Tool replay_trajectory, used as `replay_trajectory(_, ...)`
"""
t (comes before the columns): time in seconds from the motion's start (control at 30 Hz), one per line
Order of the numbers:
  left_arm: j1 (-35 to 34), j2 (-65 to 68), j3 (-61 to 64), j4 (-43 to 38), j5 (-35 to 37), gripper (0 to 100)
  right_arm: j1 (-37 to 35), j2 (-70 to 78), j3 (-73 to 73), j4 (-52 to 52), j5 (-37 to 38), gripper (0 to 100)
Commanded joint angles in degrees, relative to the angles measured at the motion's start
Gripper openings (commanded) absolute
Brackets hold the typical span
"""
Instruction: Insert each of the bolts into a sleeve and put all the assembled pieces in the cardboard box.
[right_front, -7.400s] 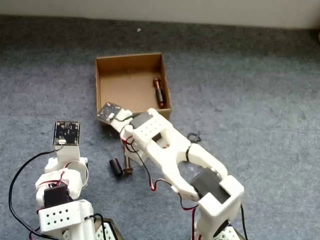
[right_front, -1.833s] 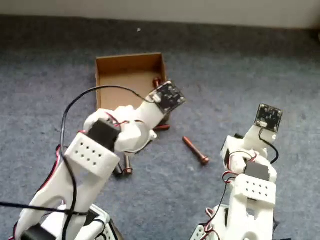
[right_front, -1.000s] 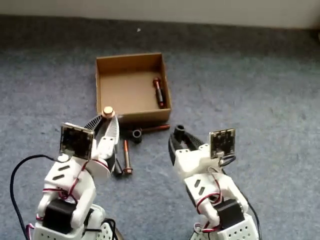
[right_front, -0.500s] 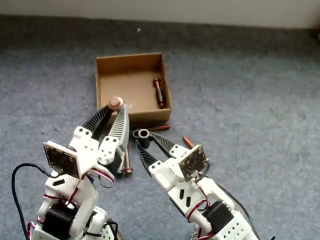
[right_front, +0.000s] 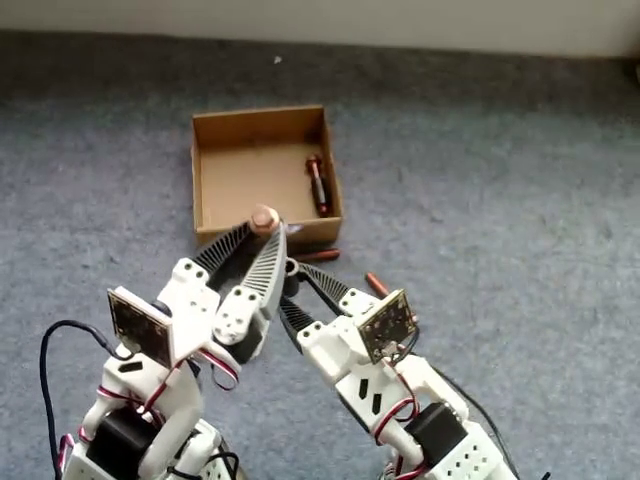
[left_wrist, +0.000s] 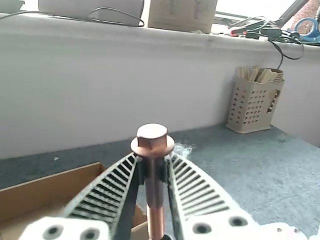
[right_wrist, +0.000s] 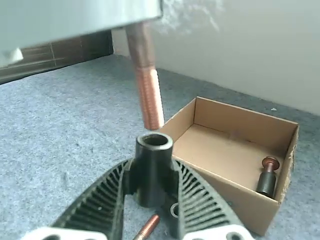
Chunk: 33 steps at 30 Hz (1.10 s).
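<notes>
grey carpet (right_front: 500, 200) | left gripper (left_wrist: 153, 162) clamps bolt (left_wrist: 152, 145) head-up, shank near vertical | right gripper (right_wrist: 153, 180) grasps sleeve (right_wrist: 154, 150) upright, just outside cardboard box (right_front: 200, 170) | bolt tip directly above sleeve mouth, not yet in

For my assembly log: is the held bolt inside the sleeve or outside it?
Outside. In the right wrist view the threaded tip of the bolt ends just above the open rim of the sleeve, not within it.

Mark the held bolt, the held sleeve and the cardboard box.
bolt (left_wrist: 152, 139), left wrist view, on its head.
sleeve (right_wrist: 153, 171), right wrist view, on its side wall.
cardboard box (right_front: 258, 126), high view, on its far wall.
</notes>
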Motion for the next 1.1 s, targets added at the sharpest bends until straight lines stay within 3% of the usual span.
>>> replay_trajectory(0.0,3.3,-0.22,-0.84,0.26,0.18,1,-0.66,-0.66,7.6,-1.19,0.97,0.5)
replay_trajectory(0.13,3.47,-0.13,-0.31,0.26,-3.34,1,-0.66,-0.84,7.6,-1.19,1.14,0.5)
replay_trajectory(0.67,3.03,-0.22,0.04,6.86,-3.69,1,-0.4,-1.1,7.96,-1.19,1.23,0.5)
replay_trajectory(0.9,0.48,0.04,0.48,9.49,-4.48,13,-0.4,-1.1,7.96,-1.19,1.23,0.5)
replay_trajectory(1.07,0.31,-0.13,-0.04,12.48,-4.75,14,-0.4,-1.1,7.96,-1.19,1.23,0.5)
